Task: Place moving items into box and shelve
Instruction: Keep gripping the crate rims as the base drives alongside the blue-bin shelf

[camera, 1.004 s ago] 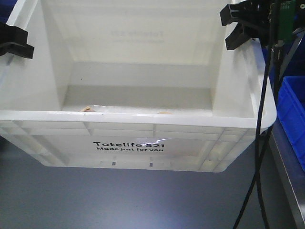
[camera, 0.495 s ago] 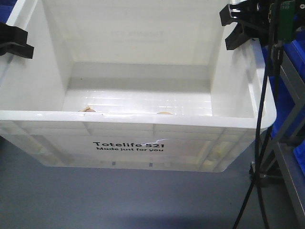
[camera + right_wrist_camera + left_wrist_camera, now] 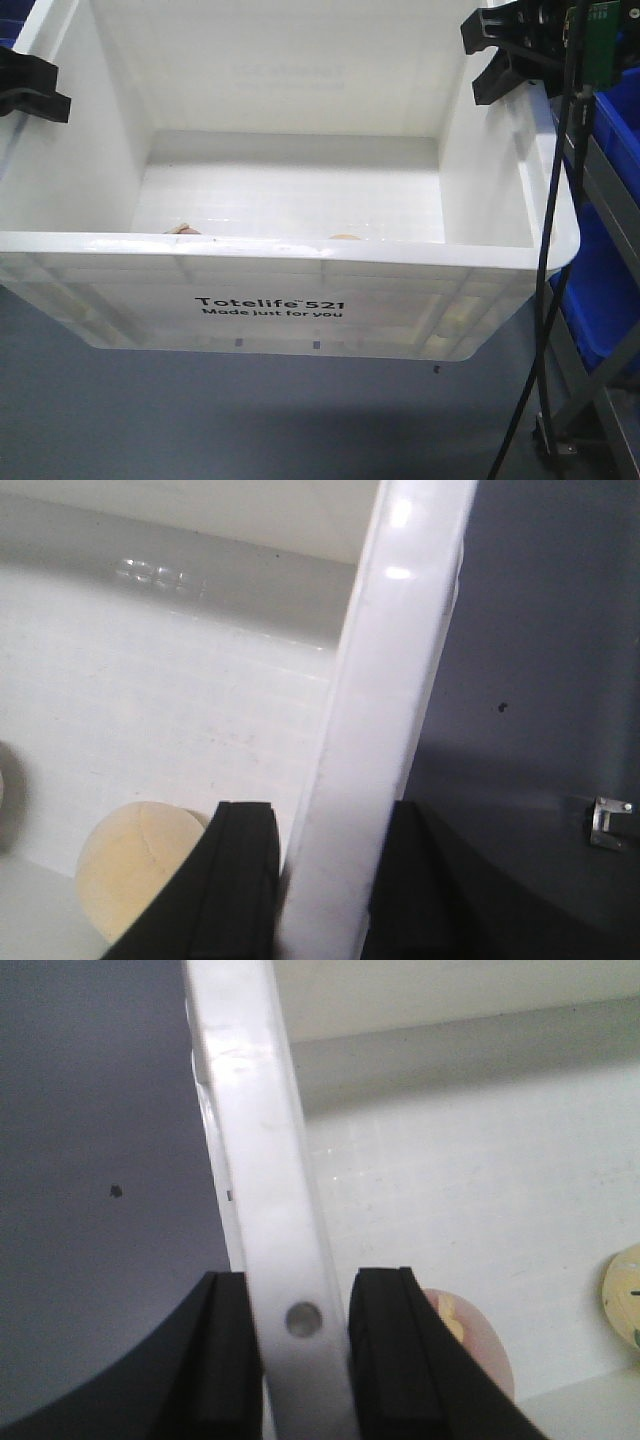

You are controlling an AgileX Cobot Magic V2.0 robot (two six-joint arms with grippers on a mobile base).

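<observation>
Behind near wall of box (image 3: pixel 320 262), plush toys (image 3: pixel 345 237) mostly hidden, left gripper (image 3: pixel 303 1305) and right gripper (image 3: pixel 325 840) clamped on side rims

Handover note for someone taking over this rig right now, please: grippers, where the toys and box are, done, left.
The left gripper is shut on the left rim of the box; the right gripper is shut on the right rim.
The box hangs between them, apparently off the floor.
The pinkish toy and yellow toy lie on its bottom.
Done: toys boxed, box gripped.
Left: shelving it.
</observation>
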